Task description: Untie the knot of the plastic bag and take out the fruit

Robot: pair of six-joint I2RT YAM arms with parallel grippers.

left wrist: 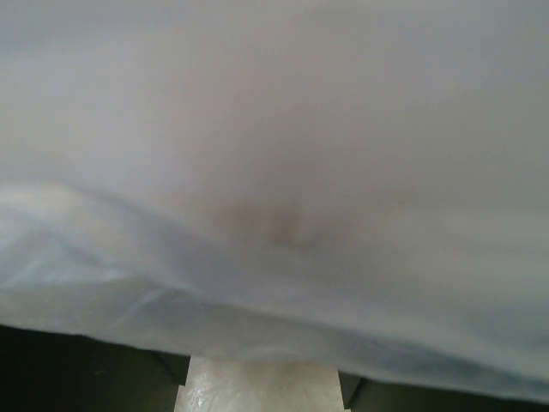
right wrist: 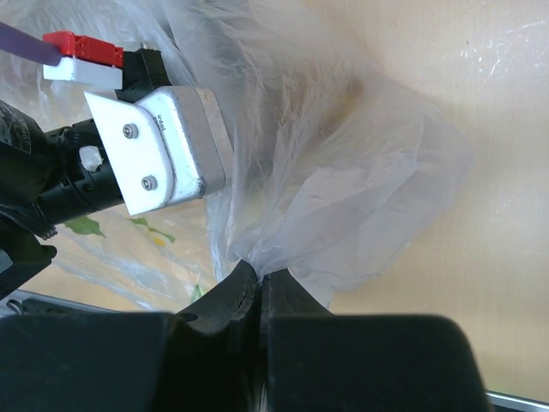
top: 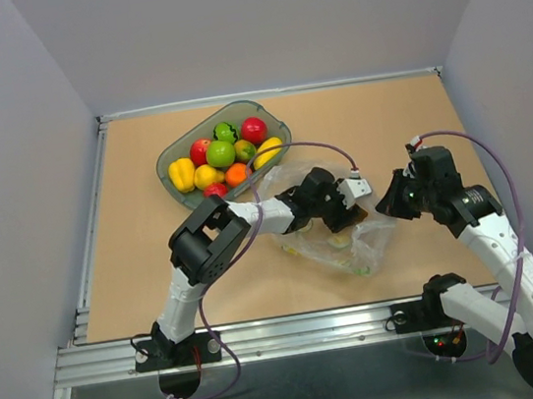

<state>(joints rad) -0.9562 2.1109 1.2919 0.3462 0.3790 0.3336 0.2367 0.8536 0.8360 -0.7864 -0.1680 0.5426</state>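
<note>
While the right gripper sat at the 3 o'clock edge of the plastic bag, its jaws were pressed tight together on a gathered pinch of film. The right wrist cam showed no gap btwn the fingers, w/ the plastic fanning out from the pinch toward 1 o'clock.

The bag lay crumpled on the worktop, approx. mid-table, at 5 o'clock from the grey-green tray and just beside it.

The left gripper reached into the bag from 9 o'clock. On the left wrist cam, blurred film covered nearly the whole view. Its dark fingers stood apart at the bottom edge, but the tips were hidden, so I couldn't tell if they gripped anything.

Bag contents:
- One pale yellow-green print showed on the film at 6 o'clock of the left gripper.
- A brown bit sat right at that gripper, too small to ID.
- Green and yellow printed marks showed on the film.

Tray contents, packed close:
- yellow pepper at the 9 o'clock end
- lemon beside it
- green apple in the middle
- dark green piece at 12 o'clock
- red apples on either side of the green ones
- orange at 6 o'clock
- long yellow mango along the 3 o'clock side
</note>
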